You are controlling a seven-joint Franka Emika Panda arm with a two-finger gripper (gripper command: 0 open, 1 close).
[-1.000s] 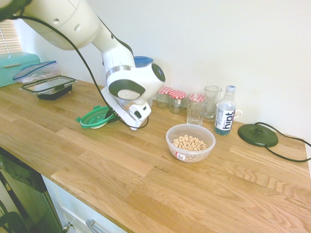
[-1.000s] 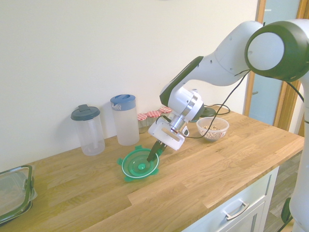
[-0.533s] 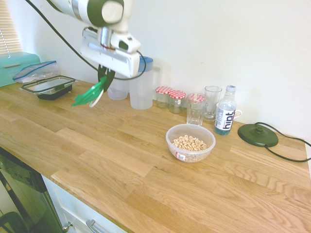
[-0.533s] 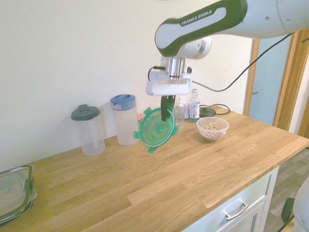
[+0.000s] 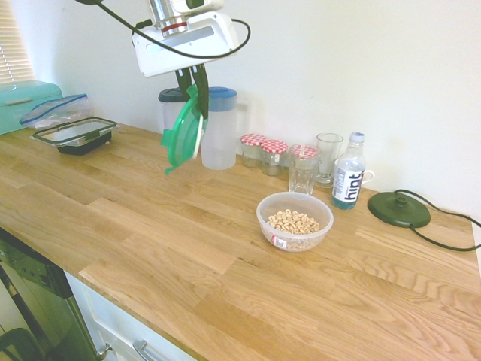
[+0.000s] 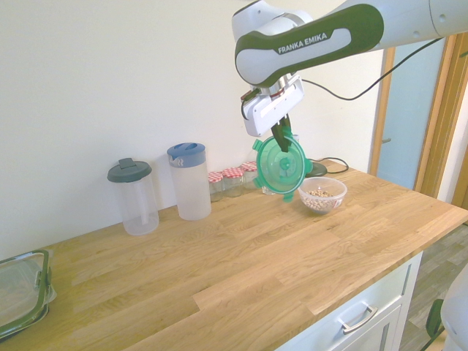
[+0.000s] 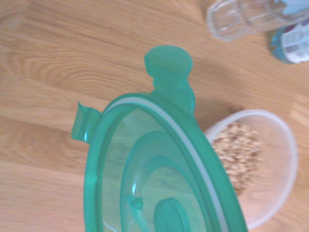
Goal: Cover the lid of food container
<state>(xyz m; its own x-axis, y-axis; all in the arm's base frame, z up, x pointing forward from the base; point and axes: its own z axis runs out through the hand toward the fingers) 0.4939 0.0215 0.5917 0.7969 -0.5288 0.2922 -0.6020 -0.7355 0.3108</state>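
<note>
1. The lid (image 6: 280,165), round and green with side locking tabs, hangs almost on edge directly beneath the gripper (image 6: 278,130), well clear of the worktop (image 6: 241,256). In the wrist view its ringed face fills the lower part of the frame.
2. The gripper is fully closed, pinching the lid by its upper rim. The dark fingers (image 5: 200,83) reach down from the white hand onto that rim.
3. The food container (image 5: 294,221), a clear round bowl of beige cereal rings with a small red-and-white label, stands open on the worktop, below the hand and off to its side, apart from the lid. The wrist view shows it just beyond the lid's far edge.
4. Step in hand, as judged: carrying the lid across to the bowl. Done well, the wrist would level the lid before descent, so that the whole rim meets the bowl at once rather than one tab first.
5. Centre the lid over the bowl's mouth. An off-centre landing would likely push the light bowl along the worktop or tip it.
6. Beyond the bowl, further from the hand, stand the drinking glasses (image 5: 304,170) and the water bottle (image 5: 348,172). The swinging lid should pass on their near side.
</note>
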